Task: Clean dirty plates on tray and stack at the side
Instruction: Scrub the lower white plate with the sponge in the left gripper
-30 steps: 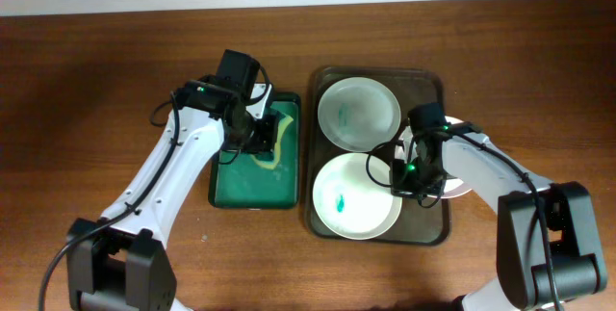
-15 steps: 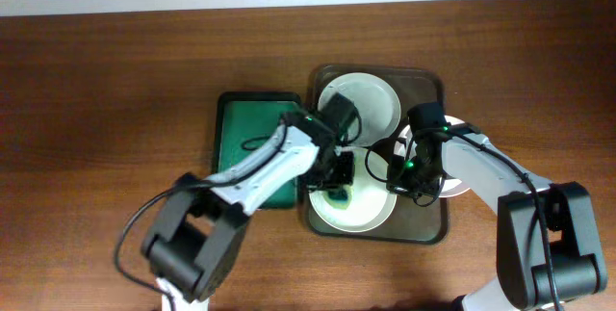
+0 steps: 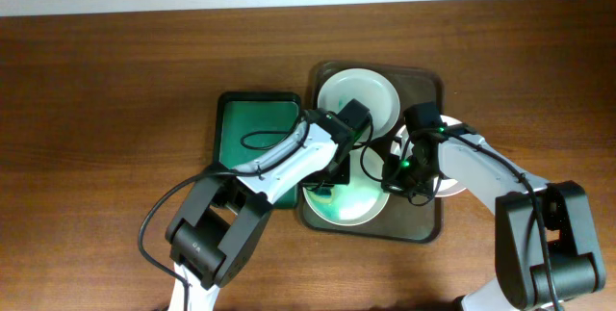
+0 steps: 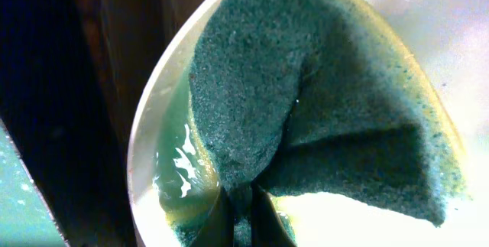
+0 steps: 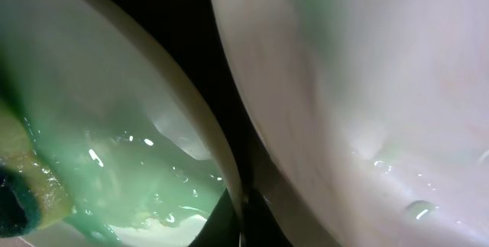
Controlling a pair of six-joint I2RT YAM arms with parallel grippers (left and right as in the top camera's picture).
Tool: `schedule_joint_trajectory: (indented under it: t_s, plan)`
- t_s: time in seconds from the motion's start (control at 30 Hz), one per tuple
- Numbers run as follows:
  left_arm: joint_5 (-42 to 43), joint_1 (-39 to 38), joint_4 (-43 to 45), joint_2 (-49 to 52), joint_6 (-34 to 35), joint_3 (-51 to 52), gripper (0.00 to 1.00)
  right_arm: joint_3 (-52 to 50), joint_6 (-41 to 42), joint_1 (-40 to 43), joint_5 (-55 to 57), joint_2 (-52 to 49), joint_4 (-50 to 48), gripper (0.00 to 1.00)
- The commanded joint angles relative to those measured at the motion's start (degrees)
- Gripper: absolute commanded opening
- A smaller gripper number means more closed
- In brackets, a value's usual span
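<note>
Now: near plate (image 3: 354, 207) lies on the front half of the tray (image 3: 428, 88), its well wet with a green film; left gripper (image 4: 243, 218) is clamped on a sponge (image 4: 306, 117) pressed into that well; right gripper (image 3: 395, 178) pinches the plate's right rim. Back plate (image 3: 358, 99) sits behind; third plate (image 5: 367, 86) just beside, right. Judgement: plates rigid, light, breakable, slick when wet; take hold at the rim, firm pinch, never the glazed well; sponge soft, folds under pressure.

Three white plates: a far plate (image 3: 358, 99), a near plate (image 3: 351, 203) and a right plate (image 5: 367, 86). One dark tray (image 3: 430, 85). One green container (image 3: 255, 128) left of it. One green sponge (image 4: 306, 109). Two arms, left arm (image 3: 279, 162) and right arm (image 3: 481, 167).
</note>
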State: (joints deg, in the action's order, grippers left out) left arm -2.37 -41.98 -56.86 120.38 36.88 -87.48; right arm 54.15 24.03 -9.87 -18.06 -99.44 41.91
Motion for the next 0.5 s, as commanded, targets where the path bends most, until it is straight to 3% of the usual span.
schedule_joint_trajectory:
  t_s: [0.0, 0.07, 0.13, 0.3, 0.47]
  plan:
    - [16.0, 1.6, 8.1, 3.1, -9.5, 1.2, 0.00, -0.9, 1.0, 0.5, 4.2, -0.5, 0.7, 0.04]
    - [31.5, 1.5, 12.6, 3.2, -10.0, 1.2, 0.00, -0.9, 1.0, 0.5, 4.2, -0.5, 0.7, 0.04]
    - [37.4, 0.8, 15.1, 3.2, -10.0, 1.2, 0.00, -0.9, 1.0, 0.5, 4.2, -0.5, 0.7, 0.04]
    - [35.1, -0.7, 15.6, 5.4, -10.2, 1.2, 0.00, -0.9, 1.0, 0.5, 4.2, -0.5, 0.7, 0.04]
    - [18.3, 0.5, 6.5, 5.5, -9.2, 0.7, 0.00, -0.9, 1.0, 0.5, 4.1, -0.5, 0.7, 0.04]
